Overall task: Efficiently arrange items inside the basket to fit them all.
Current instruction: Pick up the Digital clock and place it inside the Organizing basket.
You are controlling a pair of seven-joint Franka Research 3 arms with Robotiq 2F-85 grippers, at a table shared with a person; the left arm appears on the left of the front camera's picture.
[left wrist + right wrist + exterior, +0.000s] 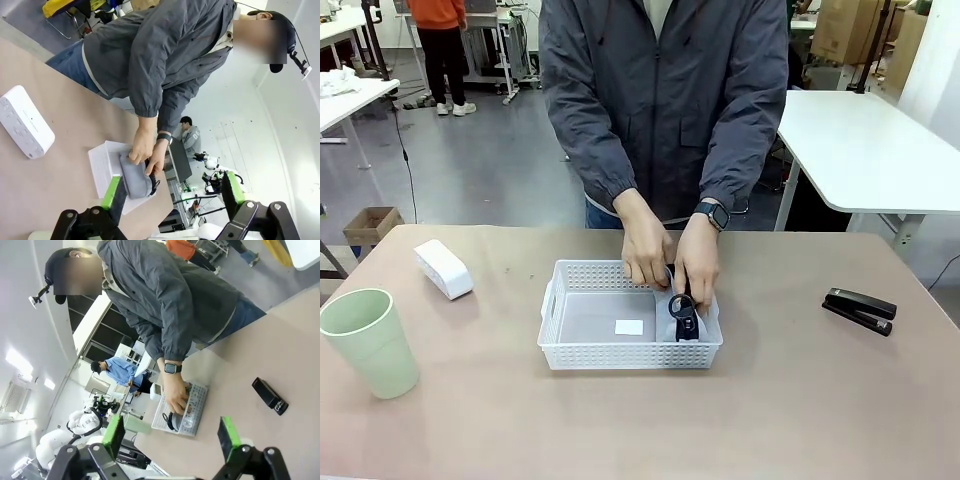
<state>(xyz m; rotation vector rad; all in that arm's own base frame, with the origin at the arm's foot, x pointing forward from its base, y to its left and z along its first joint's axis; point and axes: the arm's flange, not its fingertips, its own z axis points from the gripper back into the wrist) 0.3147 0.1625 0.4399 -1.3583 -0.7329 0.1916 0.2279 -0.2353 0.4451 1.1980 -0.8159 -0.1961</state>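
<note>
The white perforated basket (620, 357) sits mid-table. A person's two hands (665, 262) press the grey pouch (692, 322) with its black strap into the basket's right end. The pale green cup (370, 342) stands upright at the near left. Behind it, at the left, lies the white rectangular box (444, 268). The black stapler (860, 310) lies at the right. My left gripper (171, 192) is open and raised, looking down on the box (25, 127), basket (100, 165) and pouch (134, 177). My right gripper (171, 437) is open, raised clear of the stapler (270, 396) and basket (194, 412).
A small white label (629, 327) lies on the basket floor, whose left half is otherwise bare. The person stands at the table's far edge, leaning over the basket. Bare brown tabletop (650, 430) stretches in front of the basket.
</note>
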